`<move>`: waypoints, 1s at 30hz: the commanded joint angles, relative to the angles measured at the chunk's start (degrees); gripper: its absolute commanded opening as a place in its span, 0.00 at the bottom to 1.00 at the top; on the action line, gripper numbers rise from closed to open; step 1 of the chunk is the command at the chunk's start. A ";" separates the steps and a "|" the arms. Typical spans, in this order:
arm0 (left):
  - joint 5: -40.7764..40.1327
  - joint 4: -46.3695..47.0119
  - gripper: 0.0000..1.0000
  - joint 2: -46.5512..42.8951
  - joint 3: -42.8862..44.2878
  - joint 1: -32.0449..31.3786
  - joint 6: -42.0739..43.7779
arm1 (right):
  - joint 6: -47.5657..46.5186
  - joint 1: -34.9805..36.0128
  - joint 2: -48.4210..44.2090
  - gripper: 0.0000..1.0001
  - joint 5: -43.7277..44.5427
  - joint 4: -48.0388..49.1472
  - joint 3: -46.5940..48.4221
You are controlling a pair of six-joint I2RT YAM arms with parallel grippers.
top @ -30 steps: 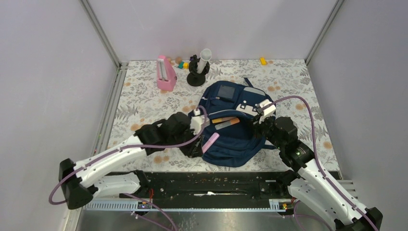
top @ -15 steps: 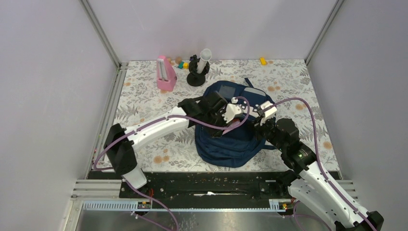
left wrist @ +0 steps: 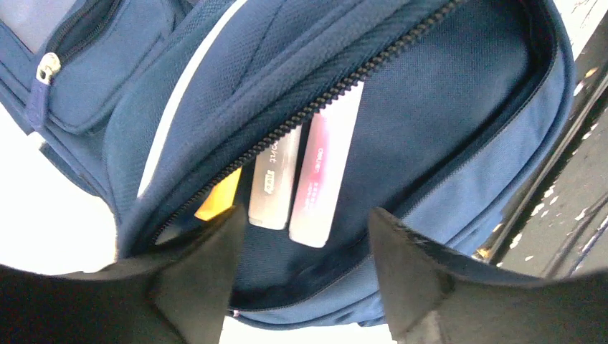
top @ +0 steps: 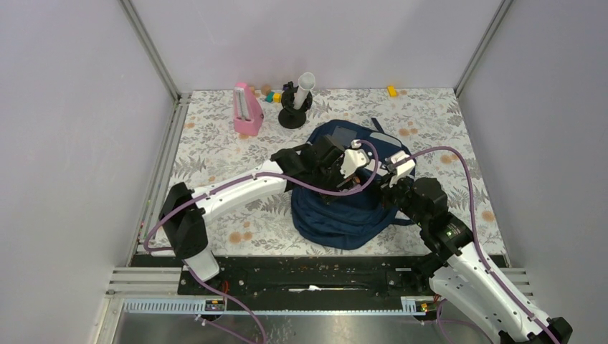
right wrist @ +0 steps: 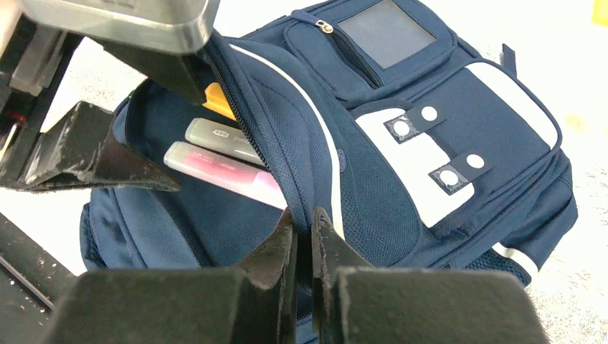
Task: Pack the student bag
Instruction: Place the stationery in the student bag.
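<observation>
The student bag [top: 343, 218] is lying front side up in the middle of the tabletop [top: 215, 150], just in front of both arms, with its main compartment open. Your right gripper [right wrist: 304, 240] is pinching the zipper edge of the flap, jaws closed on the fabric, and is lifting it so that the mouth is gaping. Your left gripper [left wrist: 305, 287] is hovering over this mouth, jaws about half open and nothing between them. A pink marker [left wrist: 319, 179], a grey marker [left wrist: 276, 183] and a yellow-orange thing [left wrist: 219, 201] are lying inside, partly under the zipper.

To do this step well, I am advising you to draw the left arm straight up and back without catching the zipper teeth. Loosen the right grip only when the left jaws are outside the mouth; otherwise the flap may fall on them.

The top view is hiding the inside of the bag under the left arm; only the wrist views are showing the markers. The right wrist view alone is showing the pinch clearly. The top view alone is showing a pink stand [top: 247, 111] and a black holder [top: 294, 107] at the far edge.
</observation>
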 commanded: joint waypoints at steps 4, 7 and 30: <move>-3.88 6.49 0.81 -5.16 -1.94 0.86 -1.27 | 1.56 -0.02 -1.97 0.00 -0.74 5.74 1.82; -0.59 5.60 0.81 -7.62 -2.70 0.81 -1.38 | 1.65 -0.03 -1.99 0.00 -0.75 5.74 1.69; -8.90 10.50 0.88 -16.62 -7.07 2.44 5.22 | 4.39 -0.02 -0.95 0.00 -1.68 6.35 0.54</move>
